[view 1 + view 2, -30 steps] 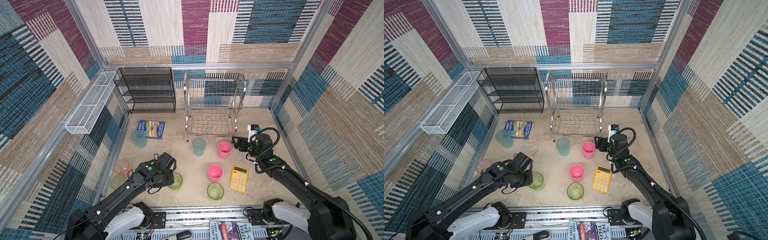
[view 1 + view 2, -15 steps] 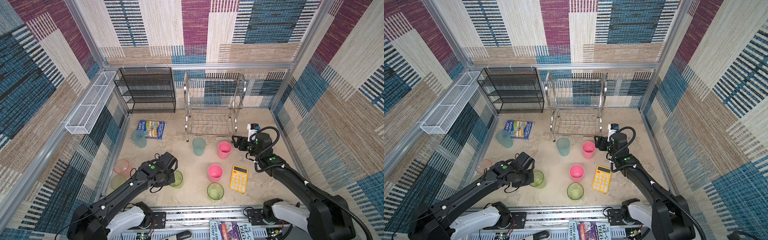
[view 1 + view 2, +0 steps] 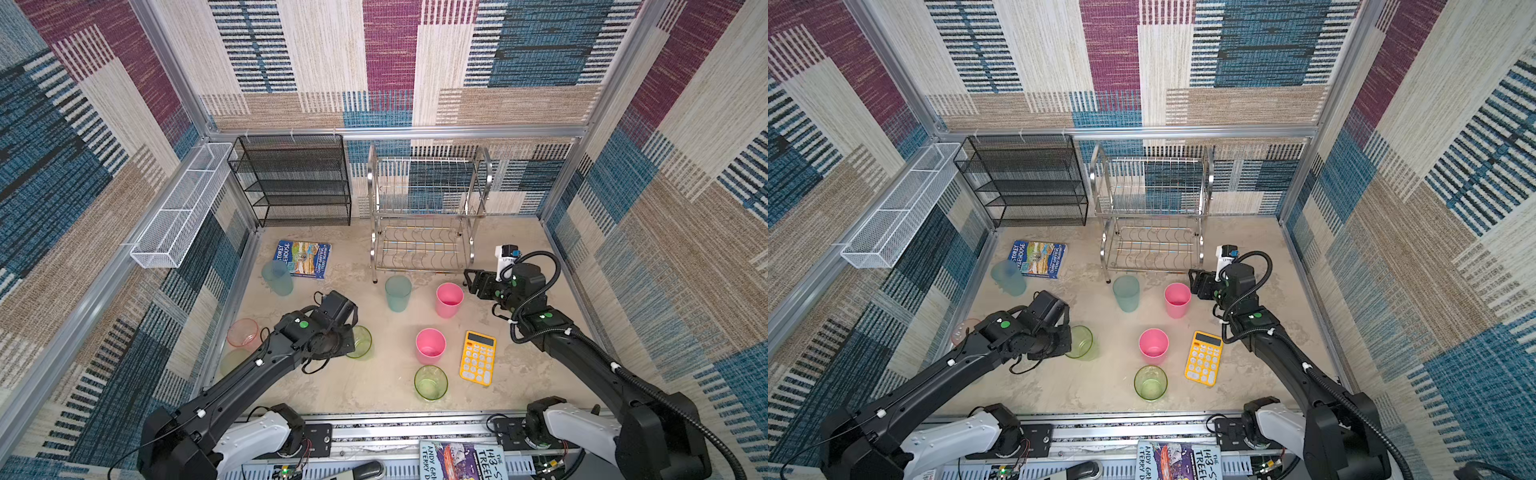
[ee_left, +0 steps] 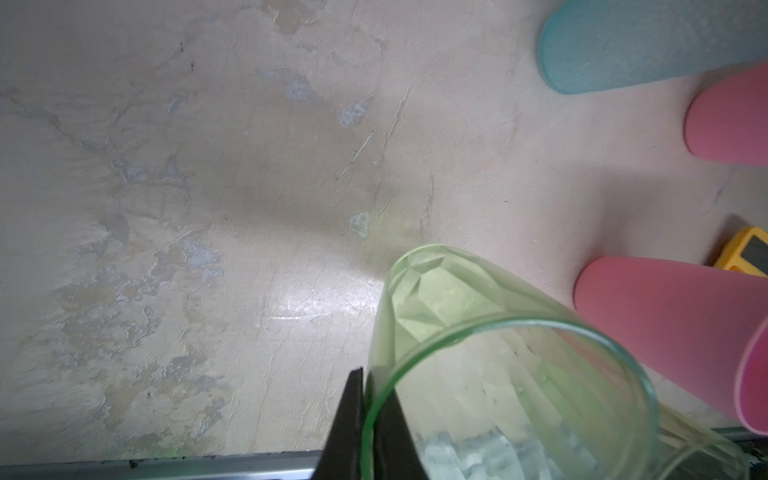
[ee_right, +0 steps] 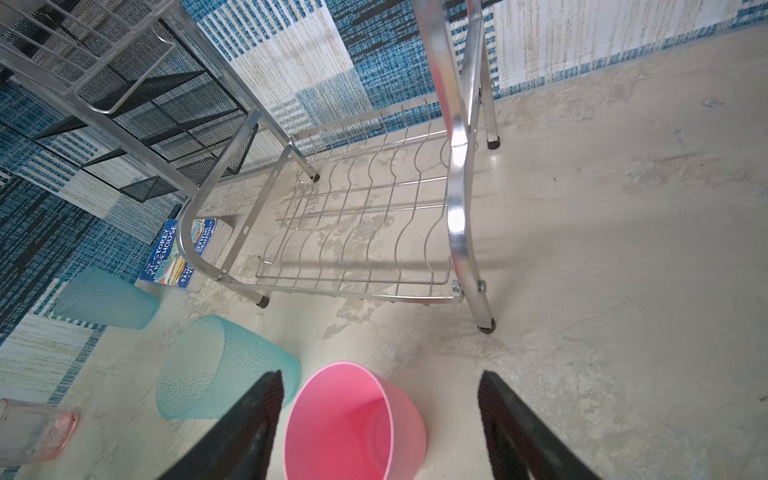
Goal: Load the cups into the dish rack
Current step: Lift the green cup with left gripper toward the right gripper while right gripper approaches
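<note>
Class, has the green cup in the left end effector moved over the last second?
Yes: the green cup moved toward the dish rack, closing on the unmoved pink cup beside the calculator.

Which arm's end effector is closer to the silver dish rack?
Right. The right end effector, open, hovers by the dish rack, beside a pink cup; the left end effector pinches a green cup well out in front of it.

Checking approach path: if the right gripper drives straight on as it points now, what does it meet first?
The upright pink cup, standing in line between the fingers of the open right gripper. The teal cup beside it looks off the line, though depth is unclear.
</note>
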You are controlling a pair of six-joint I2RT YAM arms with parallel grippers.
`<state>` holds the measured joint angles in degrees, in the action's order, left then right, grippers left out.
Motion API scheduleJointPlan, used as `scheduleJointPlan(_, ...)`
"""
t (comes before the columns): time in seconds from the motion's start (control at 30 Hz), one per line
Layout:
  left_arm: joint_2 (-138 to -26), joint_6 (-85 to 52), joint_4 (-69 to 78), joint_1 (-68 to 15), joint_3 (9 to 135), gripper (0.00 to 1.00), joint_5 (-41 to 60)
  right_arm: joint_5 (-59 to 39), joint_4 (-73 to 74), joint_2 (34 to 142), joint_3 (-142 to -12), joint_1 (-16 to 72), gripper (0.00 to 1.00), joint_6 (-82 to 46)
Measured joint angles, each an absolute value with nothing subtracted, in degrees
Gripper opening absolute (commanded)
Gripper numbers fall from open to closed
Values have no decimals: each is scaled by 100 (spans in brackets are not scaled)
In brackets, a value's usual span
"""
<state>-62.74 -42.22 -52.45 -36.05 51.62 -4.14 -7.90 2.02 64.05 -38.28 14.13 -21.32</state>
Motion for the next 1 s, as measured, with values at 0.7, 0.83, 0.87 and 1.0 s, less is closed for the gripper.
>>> scheduleJointPlan(0.7,-7199,-3929,-4027,-3605,6987,0,471,-799,-276,6235,-4154,1417,78,-2357)
scheduleJointPlan(0.83,-7373,-4021,-3485,-3605,6993,0,698,-860,-349,6119,-4198,1452,78,-2486)
scheduleJointPlan(0.87,-7422,-4040,-3341,-3605,6995,0,781,-875,-355,6101,-4215,1481,78,-2550)
scheduleJointPlan(1.0,-7533,-4108,-2851,-3605,6973,0,928,-950,-384,6066,-4285,1660,78,-2801)
